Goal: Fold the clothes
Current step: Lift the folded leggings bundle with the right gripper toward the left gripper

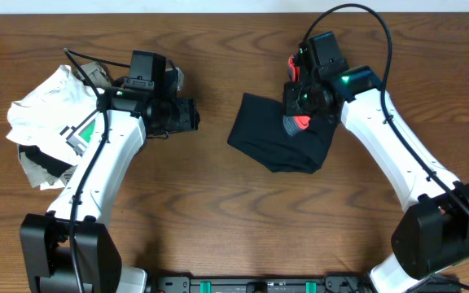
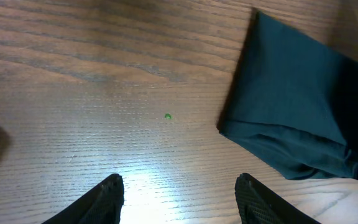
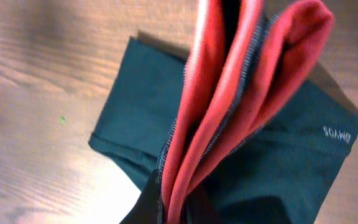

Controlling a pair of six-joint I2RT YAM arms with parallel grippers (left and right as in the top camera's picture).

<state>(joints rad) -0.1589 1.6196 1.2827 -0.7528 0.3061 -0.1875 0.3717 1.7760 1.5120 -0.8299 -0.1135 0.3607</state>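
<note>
On the table (image 1: 218, 212), bunched black pants (image 1: 271, 146) lie right of centre.
They look thin, limp and light. The right gripper (image 3: 166, 208) is pinched on the red-edged waistband (image 3: 216, 93), probably the firmest hold, and the left gripper (image 2: 179, 196) hangs apart and empty.

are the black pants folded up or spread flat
Folded: the black pants lie in a compact layered bundle, coral waistband pinched in the shut right claw.
</note>
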